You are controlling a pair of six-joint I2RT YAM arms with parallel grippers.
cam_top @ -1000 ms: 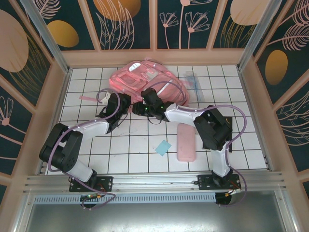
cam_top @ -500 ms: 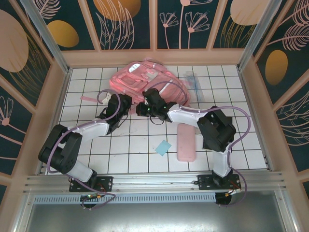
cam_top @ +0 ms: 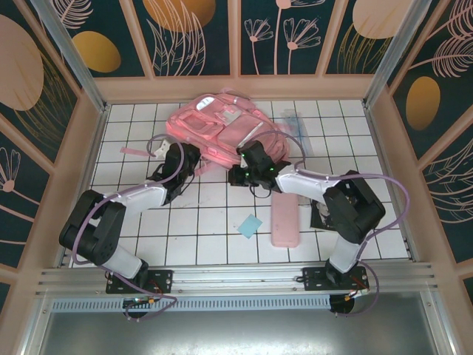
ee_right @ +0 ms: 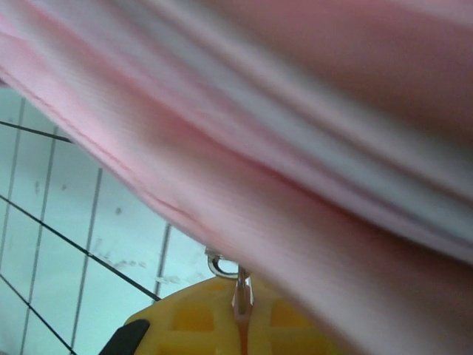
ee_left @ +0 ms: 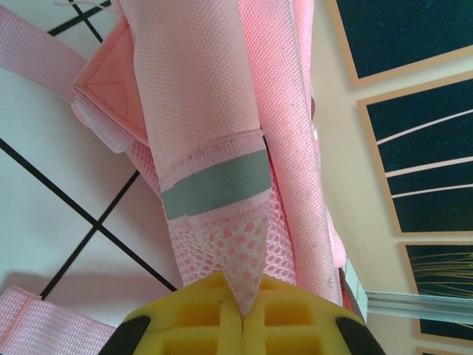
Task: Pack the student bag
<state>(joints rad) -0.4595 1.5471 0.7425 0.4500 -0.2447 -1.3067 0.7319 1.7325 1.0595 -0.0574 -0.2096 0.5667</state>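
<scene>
The student bag (cam_top: 214,122), a soft pink backpack with whitish stripes, lies at the back middle of the tiled table. My left gripper (cam_top: 196,167) sits at its near left edge. In the left wrist view it (ee_left: 240,312) is shut on a point of the bag's pink mesh (ee_left: 244,251) below a grey reflective stripe (ee_left: 214,185). My right gripper (cam_top: 236,175) is at the bag's near edge. In the right wrist view it (ee_right: 241,310) is shut on the metal zipper pull (ee_right: 238,279), with blurred pink bag fabric (ee_right: 295,170) above.
A flat pink pencil case (cam_top: 284,217) lies right of centre, under the right arm. A small blue note (cam_top: 250,225) is beside it. A clear packet (cam_top: 293,123) sits right of the bag, and a pink strip (cam_top: 133,150) lies at the left. Walls enclose the table.
My right gripper has shut on the zipper pull and moved right and toward the near edge along the bag's edge. The left gripper has kept its hold in place.
</scene>
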